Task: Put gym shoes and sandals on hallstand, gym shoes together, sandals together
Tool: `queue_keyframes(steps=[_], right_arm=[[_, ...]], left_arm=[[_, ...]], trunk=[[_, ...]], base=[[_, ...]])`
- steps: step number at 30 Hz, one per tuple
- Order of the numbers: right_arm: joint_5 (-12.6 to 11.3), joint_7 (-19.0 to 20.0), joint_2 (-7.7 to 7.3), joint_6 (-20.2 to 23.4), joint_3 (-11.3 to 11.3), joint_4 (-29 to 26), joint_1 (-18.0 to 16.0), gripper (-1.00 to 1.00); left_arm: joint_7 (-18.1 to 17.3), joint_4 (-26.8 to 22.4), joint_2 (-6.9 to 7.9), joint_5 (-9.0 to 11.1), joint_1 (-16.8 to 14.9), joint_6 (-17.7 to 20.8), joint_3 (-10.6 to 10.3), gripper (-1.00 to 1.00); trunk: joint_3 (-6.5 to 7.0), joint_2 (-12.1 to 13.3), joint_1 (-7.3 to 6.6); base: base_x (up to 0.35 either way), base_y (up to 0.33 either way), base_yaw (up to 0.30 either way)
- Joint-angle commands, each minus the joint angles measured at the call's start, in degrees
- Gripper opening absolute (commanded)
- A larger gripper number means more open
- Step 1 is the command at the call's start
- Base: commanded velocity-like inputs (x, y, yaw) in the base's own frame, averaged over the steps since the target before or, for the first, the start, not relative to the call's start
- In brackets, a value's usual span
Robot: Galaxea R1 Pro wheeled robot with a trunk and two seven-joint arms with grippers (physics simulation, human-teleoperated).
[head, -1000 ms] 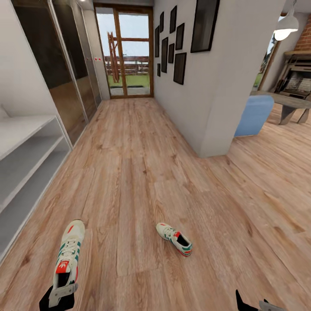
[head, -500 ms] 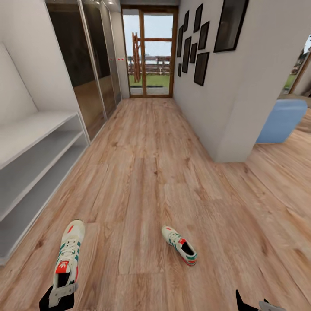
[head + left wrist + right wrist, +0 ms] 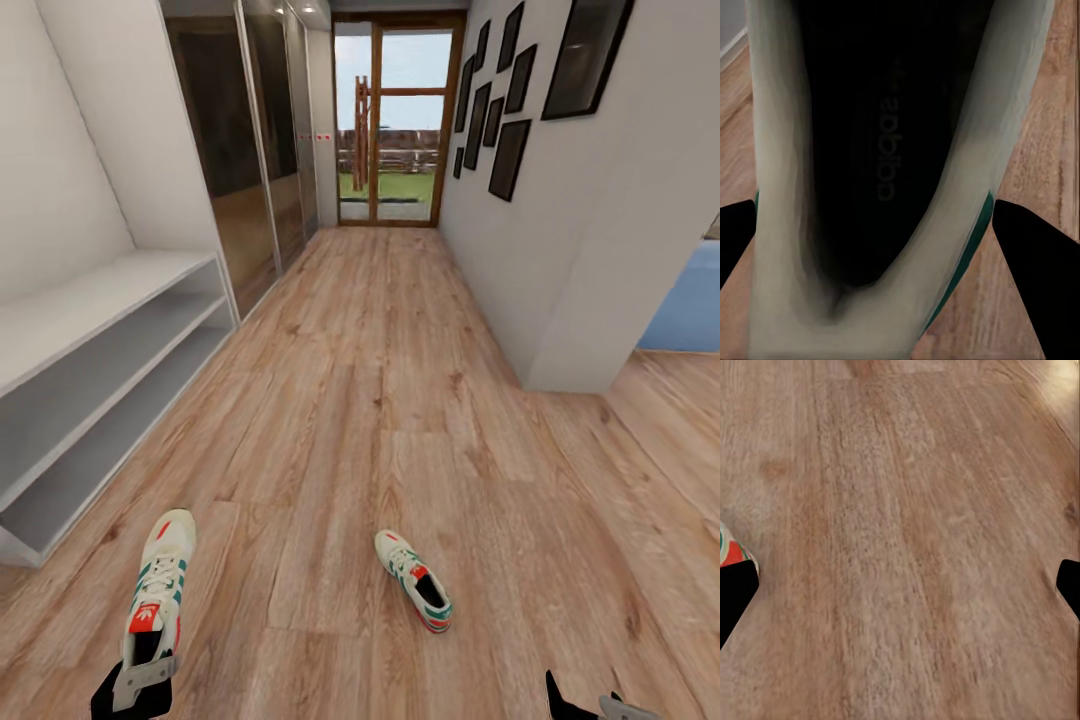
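Observation:
One gym shoe [image 3: 160, 585], cream with teal stripes and a red tongue, is held toe-forward above the corridor floor [image 3: 380, 400] by my left gripper [image 3: 135, 685], which is shut on its heel. The left wrist view looks into that gym shoe [image 3: 881, 150], with dark fingers [image 3: 1035, 262] on either side. The second gym shoe [image 3: 413, 580] lies on the floor ahead, a little right of centre. My right gripper [image 3: 590, 705] hangs low at the right; its fingertips [image 3: 735, 592] stand wide apart over bare planks. The light-grey hallstand [image 3: 100, 340] runs along the left wall. The sandals are out of view.
A glass-fronted wardrobe [image 3: 250, 170] stands beyond the hallstand. A white wall with black frames [image 3: 560, 150] bounds the corridor on the right, ending at a corner [image 3: 570, 385]. A glazed door [image 3: 390, 130] closes the far end.
The camera has swung left, so more of the hallstand shows and the right-hand room has slid partly out of the picture. Both grippers and the held shoe keep their places in the view.

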Motion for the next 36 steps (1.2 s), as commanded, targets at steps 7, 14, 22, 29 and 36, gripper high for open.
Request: queue_keyframes(steps=[7,14,22,29,36], right_arm=[[0.52,0.51,-0.35,-1.5,-0.52,-0.33,-0.08,1.0],[0.35,0.4,0.04,-1.59,-0.56,-0.1,-0.08,1.0],[0.34,0.34,0.11,-1.6,-0.6,-0.17,-0.08,1.0],[0.34,0.34,0.07,-1.6,-0.63,-0.23,-0.08,1.0],[0.34,0.34,0.05,-1.6,-0.65,-0.27,-0.08,1.0]], left_arm=[[-0.02,0.05,-0.04,-0.6,-0.05,-0.21,0.4,-1.0],[-0.02,0.05,-0.02,-0.6,-0.05,-0.22,0.4,-1.0],[-0.02,0.0,-0.03,-0.6,-0.05,-0.29,0.4,-1.0],[-0.02,-0.03,-0.03,-0.6,-0.05,-0.28,0.35,-1.0],[-0.02,-0.04,-0.01,-0.6,-0.05,-0.3,0.32,-1.0]], trunk=[[-0.04,-0.02,0.01],[-0.04,-0.02,0.01],[-0.04,-0.02,0.01],[-0.04,-0.02,0.01],[-0.04,-0.02,0.01]], base=[[0.073,-0.077,0.013],[0.003,-0.003,0.055],[0.0,0.0,0.253],[0.017,-0.016,0.278],[0.117,-0.173,0.279]])
